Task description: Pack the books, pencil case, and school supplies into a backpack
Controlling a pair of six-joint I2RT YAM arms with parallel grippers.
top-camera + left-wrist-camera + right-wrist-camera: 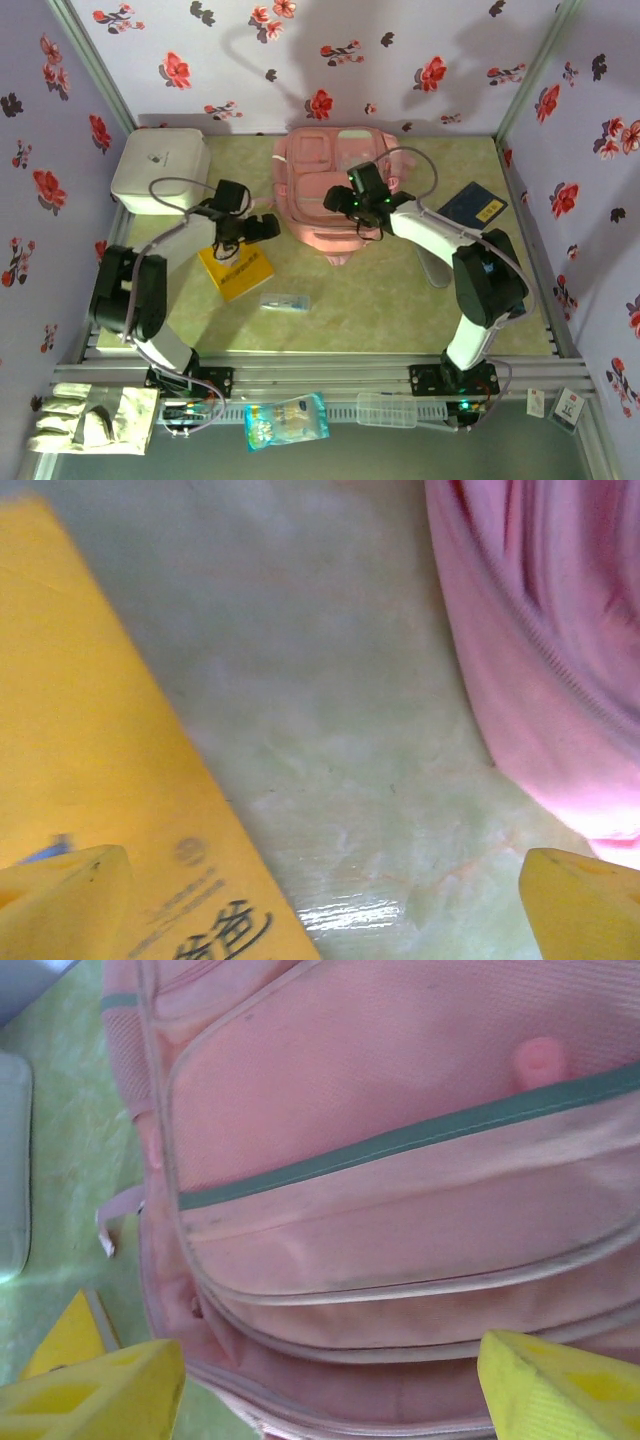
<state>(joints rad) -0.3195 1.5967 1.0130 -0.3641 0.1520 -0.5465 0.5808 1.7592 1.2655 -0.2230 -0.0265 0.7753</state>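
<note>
White rounded box point(160, 170) far left, blue-white bag point(286, 420) and pale gloves point(92, 418) at front, floral walls point(400, 60)

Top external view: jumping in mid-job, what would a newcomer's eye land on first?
The big pink backpack lying at the back middle of the table, with the right claw open over it. Next comes the yellow book left of centre, just beside the open left claw.

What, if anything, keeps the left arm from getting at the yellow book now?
Probably nothing, so likely yes. The left gripper is open and hangs right at the yellow book, partly over its edge. The table beside it is bare, and the backpack lies apart on the other side.
</note>
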